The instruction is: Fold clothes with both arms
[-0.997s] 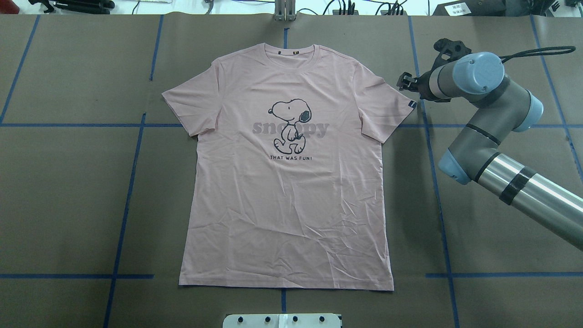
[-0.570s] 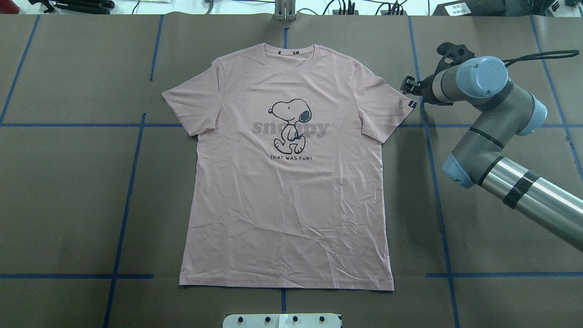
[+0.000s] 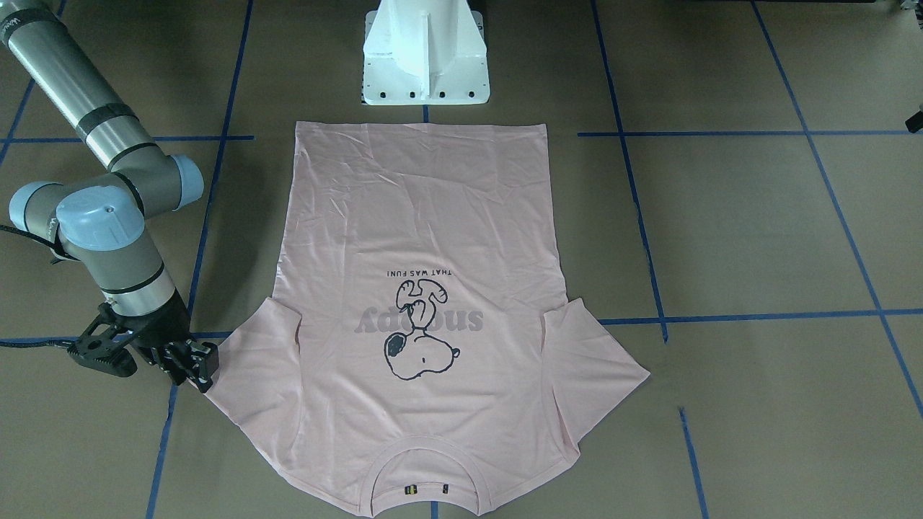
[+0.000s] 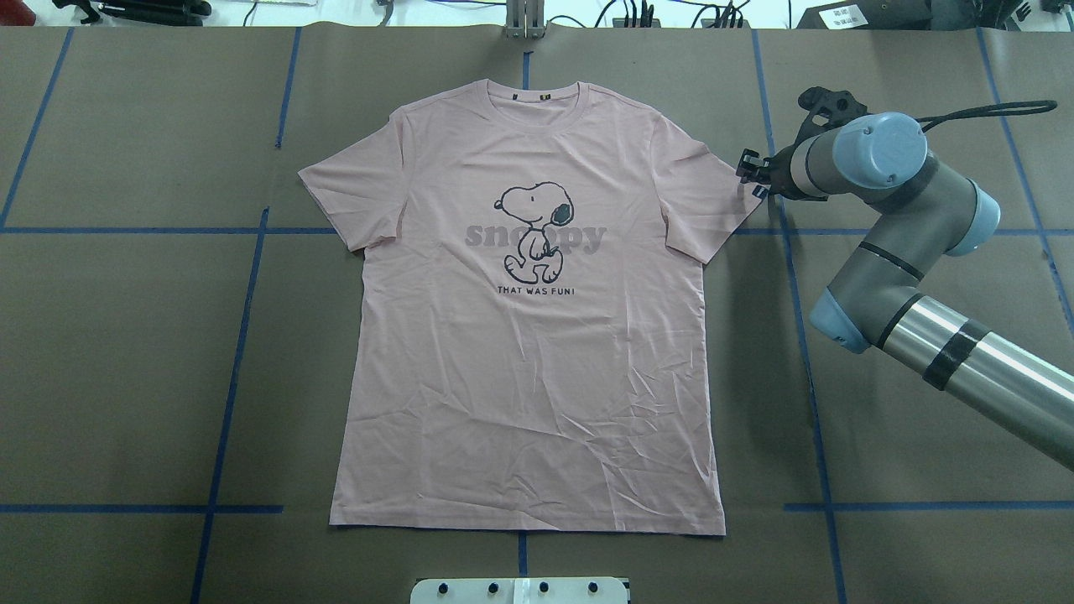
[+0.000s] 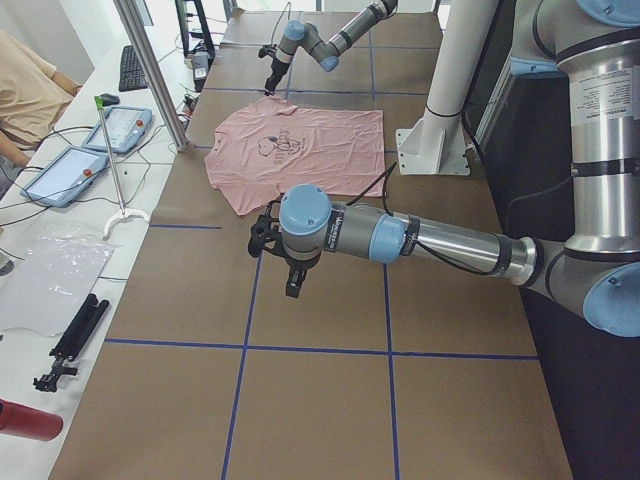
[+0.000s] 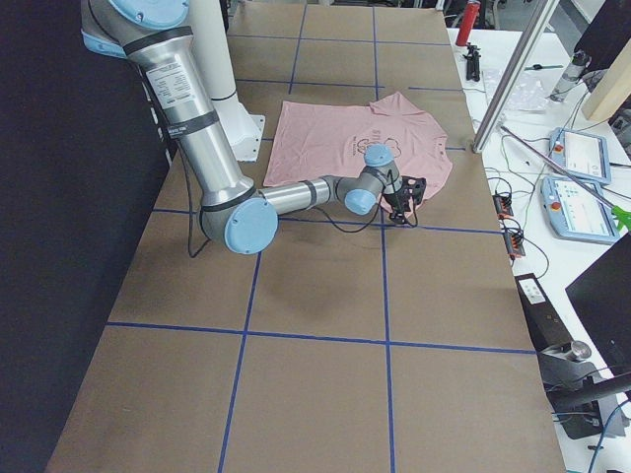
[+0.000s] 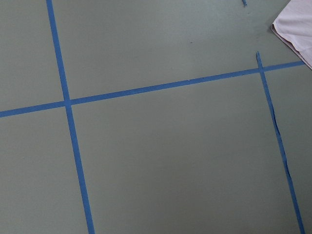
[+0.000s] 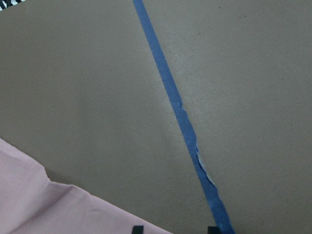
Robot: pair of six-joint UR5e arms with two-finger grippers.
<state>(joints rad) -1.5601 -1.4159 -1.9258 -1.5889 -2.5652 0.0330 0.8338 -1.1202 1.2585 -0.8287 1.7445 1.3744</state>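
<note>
The pale pink T-shirt point(image 4: 537, 361) lies flat, dog print up, collar at the far edge; it also shows in the front view point(image 3: 425, 216). My right gripper point(image 4: 751, 172) is low at the tip of the shirt's right-hand sleeve, also seen in the front view point(image 3: 198, 367). In the right wrist view its fingertips point(image 8: 138, 229) stand apart, open and empty, with the sleeve's edge point(image 8: 44, 209) by one of them. My left gripper point(image 5: 290, 280) shows only in the exterior left view, over bare table away from the shirt; I cannot tell whether it is open or shut. The left wrist view catches a sleeve corner point(image 7: 297, 24).
The white pedestal base point(image 3: 425, 65) stands just behind the shirt's hem. Blue tape lines point(image 4: 226, 369) cross the brown table. Tablets point(image 5: 120, 130) and a metal pole point(image 5: 150, 70) stand along the operators' side. A person point(image 5: 25, 90) sits there.
My right gripper has moved a little nearer the sleeve tip and now partly covers its small dark label. The shirt has not moved.
</note>
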